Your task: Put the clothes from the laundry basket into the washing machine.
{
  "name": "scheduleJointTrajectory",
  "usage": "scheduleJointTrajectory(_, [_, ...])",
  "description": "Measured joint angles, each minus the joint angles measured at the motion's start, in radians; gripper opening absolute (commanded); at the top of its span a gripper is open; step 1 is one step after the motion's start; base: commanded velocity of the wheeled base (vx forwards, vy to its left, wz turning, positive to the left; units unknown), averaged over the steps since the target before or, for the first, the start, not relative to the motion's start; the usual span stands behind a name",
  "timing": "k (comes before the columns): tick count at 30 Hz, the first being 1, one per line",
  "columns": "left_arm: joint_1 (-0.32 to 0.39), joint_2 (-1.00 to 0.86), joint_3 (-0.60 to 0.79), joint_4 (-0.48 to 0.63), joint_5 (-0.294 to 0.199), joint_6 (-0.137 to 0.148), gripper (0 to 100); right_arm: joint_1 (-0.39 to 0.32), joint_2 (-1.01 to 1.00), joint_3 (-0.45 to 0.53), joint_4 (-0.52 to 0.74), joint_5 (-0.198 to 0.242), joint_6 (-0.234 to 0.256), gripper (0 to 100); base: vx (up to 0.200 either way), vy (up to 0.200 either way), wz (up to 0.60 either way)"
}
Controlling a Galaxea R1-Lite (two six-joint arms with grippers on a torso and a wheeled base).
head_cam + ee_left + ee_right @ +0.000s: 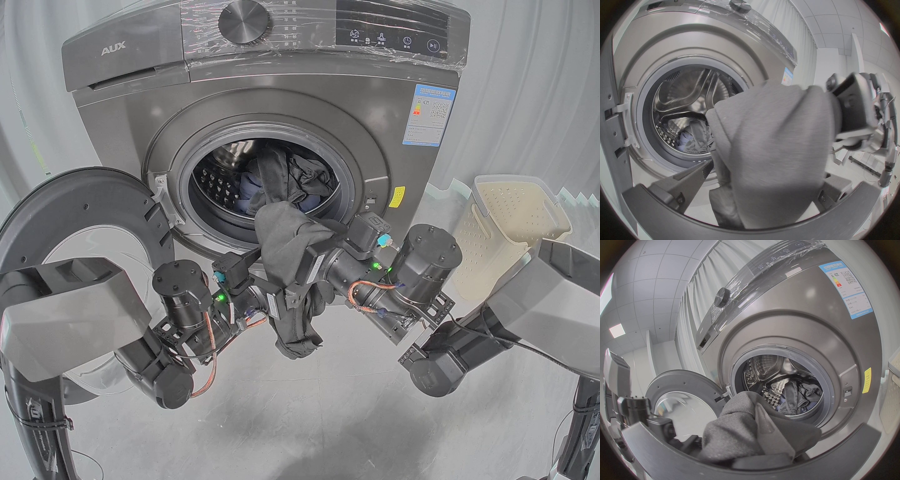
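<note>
L gripper point(762, 187) spread wide, grey garment point(281, 231) draped across, R gripper point(762, 455) buried in cloth, grip can't tell, before washer point(262, 112).

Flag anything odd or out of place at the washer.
The grey garment is draped across the left gripper and right gripper outside the washing machine, one end dangling toward the floor. Plastic film wraps the control panel.
</note>
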Motion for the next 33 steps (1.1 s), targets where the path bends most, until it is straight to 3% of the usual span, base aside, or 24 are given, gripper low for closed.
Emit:
scheduleJointTrajectory(2, [0.008, 0.027, -0.031, 0.000, 0.000, 0.000, 100, 0.011, -0.006, 0.007, 0.000, -0.008, 0.004, 0, 0.000, 0.000, 0.00])
scheduleJointTrajectory(3, [0.010, 0.037, -0.041, -0.001, 0.000, 0.000, 0, 0.014, -0.008, 0.009, 0.000, -0.011, 0.007, 0, 0.000, 0.000, 0.00])
scheduleJointTrajectory(13, [0.033, 0.073, -0.099, -0.004, 0.009, -0.013, 0, 0.008, -0.010, 0.025, -0.001, -0.021, 0.021, 0, 0.000, 0.000, 0.00])
scheduleJointTrajectory(20, [0.063, 0.026, -0.096, -0.004, 0.010, -0.026, 0, -0.056, -0.008, 0.125, -0.004, -0.041, 0.040, 0, 0.000, 0.000, 0.00])
scheduleJointTrajectory(26, [0.063, -0.030, -0.085, -0.001, 0.029, -0.046, 0, -0.062, 0.016, 0.171, -0.019, -0.038, 0.039, 0, 0.000, 0.000, 0.00])
scheduleJointTrajectory(27, [0.061, -0.037, -0.080, -0.001, 0.033, -0.046, 0, -0.058, 0.019, 0.173, -0.021, -0.035, 0.040, 100, 0.000, 0.000, 0.00])
scheduleJointTrajectory(33, [0.053, -0.072, -0.035, -0.006, 0.039, -0.049, 0, -0.026, 0.000, 0.203, -0.037, -0.020, 0.039, 100, 0.000, 0.000, 0.00])
